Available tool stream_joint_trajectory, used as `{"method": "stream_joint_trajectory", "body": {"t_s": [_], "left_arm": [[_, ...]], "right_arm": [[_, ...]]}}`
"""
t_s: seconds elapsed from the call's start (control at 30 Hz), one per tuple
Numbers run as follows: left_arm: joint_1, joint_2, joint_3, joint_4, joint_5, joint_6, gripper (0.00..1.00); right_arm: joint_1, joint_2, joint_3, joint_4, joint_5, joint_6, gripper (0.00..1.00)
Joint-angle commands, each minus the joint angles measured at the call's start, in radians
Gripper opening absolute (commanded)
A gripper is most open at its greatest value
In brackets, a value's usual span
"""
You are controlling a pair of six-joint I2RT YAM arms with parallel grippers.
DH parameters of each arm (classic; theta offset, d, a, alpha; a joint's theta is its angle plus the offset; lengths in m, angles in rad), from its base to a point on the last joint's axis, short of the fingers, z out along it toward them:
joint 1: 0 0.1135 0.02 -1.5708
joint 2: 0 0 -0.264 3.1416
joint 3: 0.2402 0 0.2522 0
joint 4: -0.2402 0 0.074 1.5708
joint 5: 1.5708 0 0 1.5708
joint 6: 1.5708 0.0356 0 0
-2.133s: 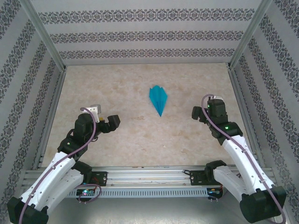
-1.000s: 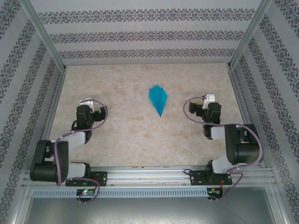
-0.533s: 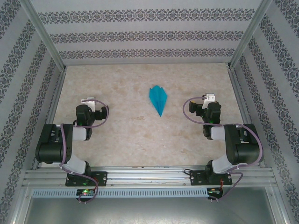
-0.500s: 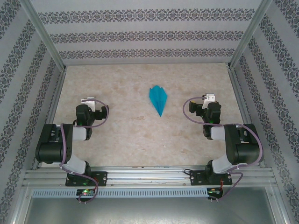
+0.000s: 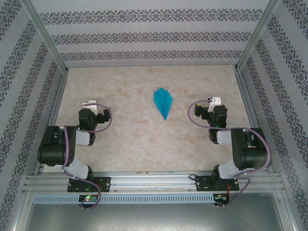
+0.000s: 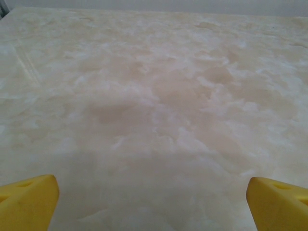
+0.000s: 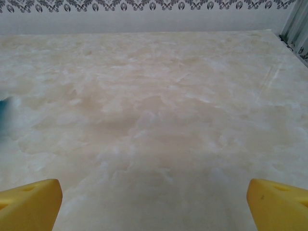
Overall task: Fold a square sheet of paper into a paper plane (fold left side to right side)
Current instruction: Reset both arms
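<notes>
The square sheet of paper lies folded into a teal-blue paper plane (image 5: 163,102), a narrow dart with crease lines, flat on the middle of the table with its tip toward the arms. My left gripper (image 5: 92,112) rests low at the left, well apart from it. In the left wrist view the left gripper (image 6: 154,199) is open, its yellow fingertips (image 6: 28,202) wide apart over bare table. My right gripper (image 5: 210,109) sits to the plane's right, also apart. This right gripper (image 7: 154,199) stands open and empty, and the plane's teal edge (image 7: 5,113) blurs at the far left.
The beige marbled table (image 5: 130,139) is fenced by patterned walls (image 5: 149,38) at the back and sides, with metal rails along its edges. Both arms are folded back near their bases at the near edge.
Both arms have come down and forward from raised poses; over the last second the left arm's elbow tucked in further. The paper plane has not moved, and both grippers stayed open.
</notes>
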Motion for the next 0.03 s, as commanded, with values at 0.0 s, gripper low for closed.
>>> {"method": "stream_joint_trajectory", "body": {"t_s": [0.0], "left_arm": [[-0.009, 0.014, -0.012, 0.095, -0.028, -0.006, 1.0]], "right_arm": [[0.009, -0.006, 0.003, 0.033, 0.017, -0.013, 0.98]]}}
